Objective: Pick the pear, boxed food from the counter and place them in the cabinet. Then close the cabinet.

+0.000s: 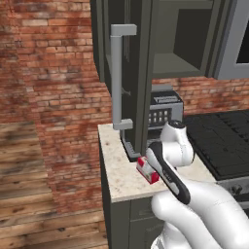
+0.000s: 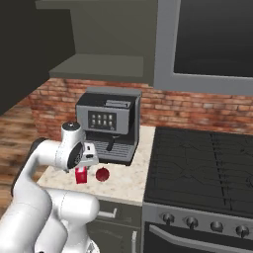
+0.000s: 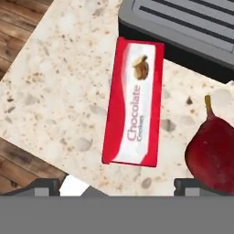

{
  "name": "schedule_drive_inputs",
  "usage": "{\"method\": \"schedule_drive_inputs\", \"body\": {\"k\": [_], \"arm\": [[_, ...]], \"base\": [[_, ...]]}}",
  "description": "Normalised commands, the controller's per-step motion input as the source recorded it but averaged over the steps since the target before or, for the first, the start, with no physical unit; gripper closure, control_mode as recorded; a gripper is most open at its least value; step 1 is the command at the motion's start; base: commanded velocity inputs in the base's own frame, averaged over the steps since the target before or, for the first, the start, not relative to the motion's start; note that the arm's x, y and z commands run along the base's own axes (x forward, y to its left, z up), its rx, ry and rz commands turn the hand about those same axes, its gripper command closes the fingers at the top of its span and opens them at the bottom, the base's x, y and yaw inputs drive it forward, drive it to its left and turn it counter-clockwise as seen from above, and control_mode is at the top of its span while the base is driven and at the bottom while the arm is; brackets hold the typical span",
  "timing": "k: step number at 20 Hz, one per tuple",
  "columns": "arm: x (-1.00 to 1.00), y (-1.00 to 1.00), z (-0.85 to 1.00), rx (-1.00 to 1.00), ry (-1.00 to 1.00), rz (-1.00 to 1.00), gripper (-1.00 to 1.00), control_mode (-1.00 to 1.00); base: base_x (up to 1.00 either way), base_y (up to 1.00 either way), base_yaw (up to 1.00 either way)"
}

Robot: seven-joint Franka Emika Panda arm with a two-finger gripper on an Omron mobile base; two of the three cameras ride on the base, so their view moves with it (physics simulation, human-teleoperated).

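Gripper [image 3: 117, 185] seen wide open at bottom of hand view, nothing held; boxed food [image 3: 134, 101] lies centre frame on tabletop [image 3: 55, 91], pear [image 3: 214, 153] lower right.

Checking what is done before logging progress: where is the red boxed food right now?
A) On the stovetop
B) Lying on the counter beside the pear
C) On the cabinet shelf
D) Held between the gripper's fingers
B: the boxed food lies flat on the speckled counter with the pear next to it, while the gripper is open above.
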Motion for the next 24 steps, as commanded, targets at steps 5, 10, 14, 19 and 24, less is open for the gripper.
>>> {"method": "schedule_drive_inputs", "body": {"k": [5,10,14,19,24], "arm": [[0.63,0.0,-0.45,0.02,0.1,0.0,-1.0,-1.0],[0.46,0.01,-0.85,0.01,0.13,0.0,-1.0,-1.0],[0.08,0.08,-0.98,0.0,0.04,0.0,-1.0,-1.0],[-0.06,0.08,-0.72,0.0,0.0,0.0,1.0,-1.0],[-0.69,0.06,-0.36,0.01,0.0,0.0,1.0,-1.0]], "base": [[0.0,0.0,0.0],[0.0,0.0,0.0],[0.0,0.0,0.0],[0.0,0.0,0.0],[0.0,0.0,0.0]]}}
